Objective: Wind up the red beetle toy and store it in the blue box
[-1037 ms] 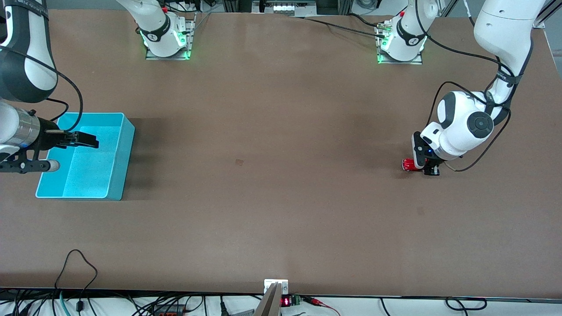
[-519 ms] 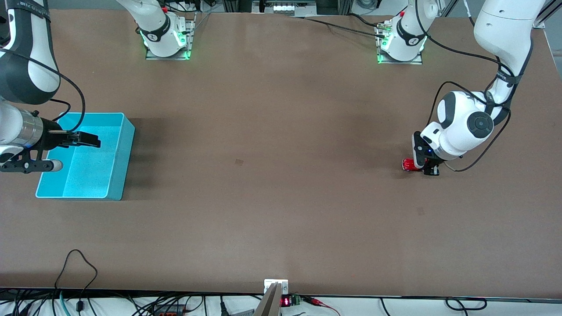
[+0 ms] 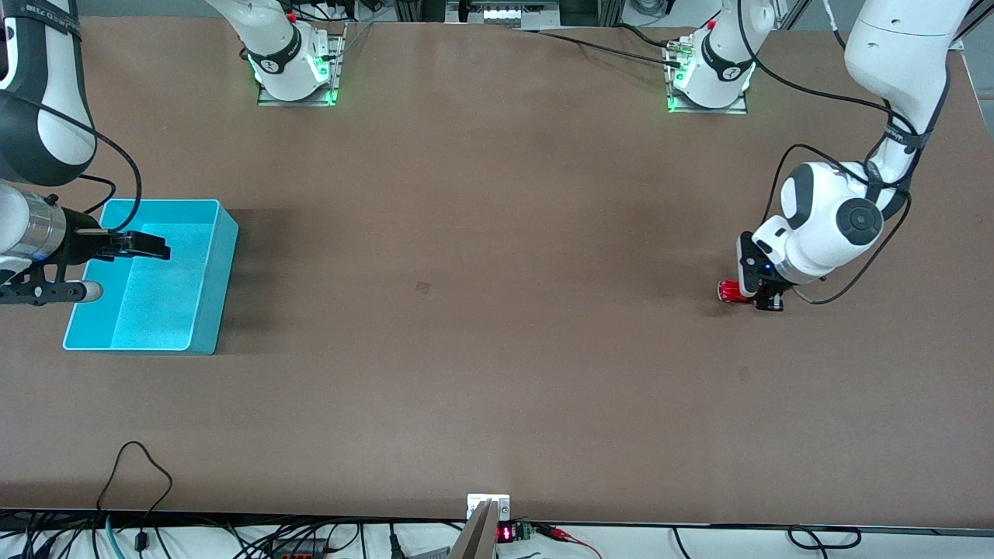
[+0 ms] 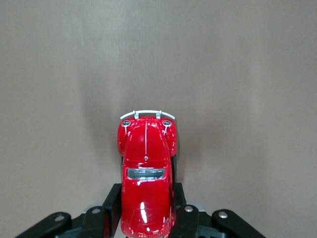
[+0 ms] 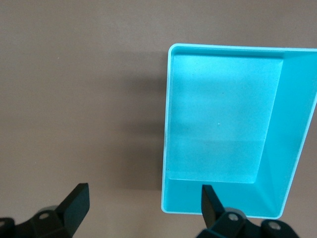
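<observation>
glossy red beetle toy with silver bumper, plain turquoise blue box with paler rim, brown table

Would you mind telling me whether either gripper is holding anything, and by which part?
The left gripper clamps the small glossy red beetle toy car by its rear flanks. The right gripper is open, holding nothing.

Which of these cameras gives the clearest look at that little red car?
The left wrist view: the red beetle toy fills the middle, roof, windscreen and silvery bumper plain, clamped in the left gripper. The front view shows only a small red speck under that gripper. The right wrist view shows none of it.
</observation>
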Motion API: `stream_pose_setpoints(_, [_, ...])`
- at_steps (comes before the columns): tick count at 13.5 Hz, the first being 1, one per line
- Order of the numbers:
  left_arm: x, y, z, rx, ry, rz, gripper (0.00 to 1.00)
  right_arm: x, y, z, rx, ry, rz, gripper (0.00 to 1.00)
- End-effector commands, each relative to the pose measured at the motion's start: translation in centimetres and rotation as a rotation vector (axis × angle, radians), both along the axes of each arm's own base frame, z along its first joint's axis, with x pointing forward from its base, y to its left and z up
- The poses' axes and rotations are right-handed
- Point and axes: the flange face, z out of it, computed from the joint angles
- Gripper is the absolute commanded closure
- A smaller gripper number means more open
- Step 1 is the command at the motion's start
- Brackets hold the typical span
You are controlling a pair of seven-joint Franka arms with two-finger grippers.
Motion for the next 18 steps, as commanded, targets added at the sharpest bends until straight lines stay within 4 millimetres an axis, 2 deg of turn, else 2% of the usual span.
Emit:
stream_pose_setpoints(1, [-0.3,2.3,-3.3,-0.007,0.049,-0.051,0.64,-0.6,0.2,0.4,0.007,-0.007,0.015,0.00])
stream_pose_setpoints(5, [-0.7,6.8,-3.6,-0.007,0.063,-0.029,0.64,-0.5,0.7,0.6,0.005,-0.010,0.008,0.00])
stream_pose_setpoints(9, [-1.5,13.8,-4.0,-0.013,0.062,0.001,0.63,-0.5,0.7,0.6,0.006,-0.010,0.007,0.00])
stream_pose_setpoints(10, [-1.4,15.0,-4.2,-0.015,0.058,-0.029,0.63,-0.5,0.8,0.6,0.007,-0.010,0.009,0.00])
stream_pose_setpoints(11, [-1.6,16.1,-4.1,-0.016,0.056,-0.039,0.60,-0.5,0.8,0.6,0.007,-0.010,0.009,0.00])
stream_pose_setpoints(12, [-1.7,16.6,-3.8,-0.015,0.054,-0.035,0.42,-0.5,0.8,0.6,0.007,-0.011,0.009,0.00])
stream_pose_setpoints(13, [-1.4,16.8,-2.9,-0.016,0.058,-0.029,0.16,-0.5,0.8,0.6,0.007,-0.011,0.009,0.00])
stream_pose_setpoints(14, [-0.5,16.6,-1.7,-0.020,0.077,-0.039,0.00,-0.5,0.8,0.6,0.007,-0.010,0.009,0.00])
stream_pose_setpoints(15, [1.0,15.5,0.7,-0.031,0.105,-0.059,0.00,-0.5,0.9,0.6,0.008,-0.010,0.007,0.00])
stream_pose_setpoints(18, [5.0,9.0,8.8,-0.048,0.185,-0.172,0.00,-0.5,0.9,0.6,0.009,-0.010,0.006,0.00])
